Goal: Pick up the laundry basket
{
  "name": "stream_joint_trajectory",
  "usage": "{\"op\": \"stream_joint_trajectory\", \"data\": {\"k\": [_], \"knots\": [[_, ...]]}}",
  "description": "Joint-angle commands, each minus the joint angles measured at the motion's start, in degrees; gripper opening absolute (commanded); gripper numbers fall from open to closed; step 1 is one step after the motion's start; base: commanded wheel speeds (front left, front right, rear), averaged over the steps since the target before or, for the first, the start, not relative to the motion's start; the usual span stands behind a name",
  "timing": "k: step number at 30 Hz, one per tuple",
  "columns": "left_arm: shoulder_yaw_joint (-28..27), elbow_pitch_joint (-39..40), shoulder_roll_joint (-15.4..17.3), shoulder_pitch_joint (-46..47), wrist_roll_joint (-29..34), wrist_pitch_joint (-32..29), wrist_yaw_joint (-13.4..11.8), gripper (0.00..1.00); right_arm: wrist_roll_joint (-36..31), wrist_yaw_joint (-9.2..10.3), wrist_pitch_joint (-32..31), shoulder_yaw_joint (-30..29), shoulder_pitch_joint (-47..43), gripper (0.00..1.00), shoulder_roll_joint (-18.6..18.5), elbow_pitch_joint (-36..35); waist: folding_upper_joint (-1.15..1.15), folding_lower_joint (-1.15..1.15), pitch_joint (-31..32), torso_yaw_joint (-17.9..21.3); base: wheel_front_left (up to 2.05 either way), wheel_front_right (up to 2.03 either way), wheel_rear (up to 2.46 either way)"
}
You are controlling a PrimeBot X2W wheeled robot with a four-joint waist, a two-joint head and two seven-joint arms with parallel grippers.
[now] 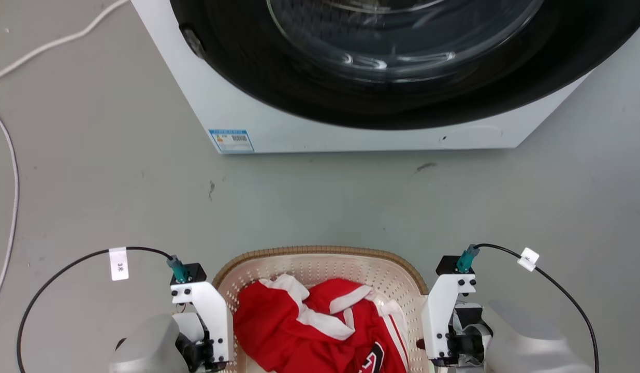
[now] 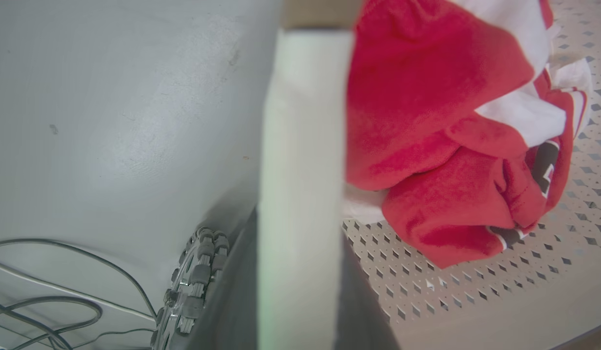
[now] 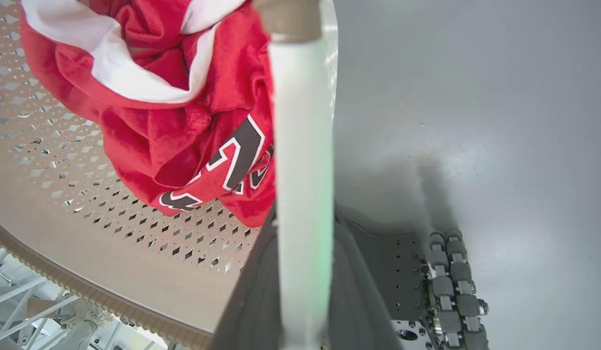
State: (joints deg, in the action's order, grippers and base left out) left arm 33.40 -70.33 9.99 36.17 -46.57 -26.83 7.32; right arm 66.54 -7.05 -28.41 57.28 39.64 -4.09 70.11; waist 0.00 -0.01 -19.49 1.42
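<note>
Both grippers clamp the laundry basket [image 1: 320, 252], low between the arms: left gripper [image 1: 203, 336] on its left wall, right gripper [image 1: 449, 331] on its right, fingers [image 2: 235, 301] astride. Red jersey [image 1: 299, 331] lies inside. Open floor [image 1: 118, 181] separates the far rim from the washing machine [image 1: 351, 134].

The head view crops the laundry basket [image 1: 320, 250] at bottom and the washer [image 1: 351, 137] at top.

There are one laundry basket [image 1: 320, 251], one red-and-white garment [image 1: 278, 326], one washing machine [image 1: 278, 135] with one blue label [image 1: 231, 140], two grippers, namely the left gripper [image 1: 203, 342] and the right gripper [image 1: 447, 336], two black cables [image 1: 56, 274] and two white cable tags [image 1: 118, 263].
</note>
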Motion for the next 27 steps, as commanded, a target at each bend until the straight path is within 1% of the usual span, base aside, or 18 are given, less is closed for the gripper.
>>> {"op": "stream_joint_trajectory", "data": {"k": [1,7,13,27], "knots": [[0.6,1.2,-2.0,-0.7,-1.1,-1.0,0.3,0.00,1.1,-0.80,-1.2,0.1,-0.5,0.00,2.2,-0.9,0.00,0.01,2.7,0.5,0.00,0.00,0.00],[2.2,1.8,-2.6,-1.3,-2.7,-4.0,0.4,0.00,2.2,-0.80,-4.3,0.1,0.0,0.00,1.4,-0.1,0.00,0.01,6.2,0.8,0.00,0.00,0.00],[4.0,2.5,-3.0,-1.2,-4.0,-6.3,0.5,0.00,2.3,-0.80,-5.4,0.3,0.8,0.00,-0.1,0.6,0.00,0.01,8.8,0.8,0.00,0.00,0.00],[8.0,3.7,-4.3,-1.7,-6.6,-10.2,0.5,0.00,3.6,-0.78,-8.8,0.0,-0.6,0.00,-2.6,2.3,0.00,0.01,15.4,0.9,0.00,0.00,0.00]]}}
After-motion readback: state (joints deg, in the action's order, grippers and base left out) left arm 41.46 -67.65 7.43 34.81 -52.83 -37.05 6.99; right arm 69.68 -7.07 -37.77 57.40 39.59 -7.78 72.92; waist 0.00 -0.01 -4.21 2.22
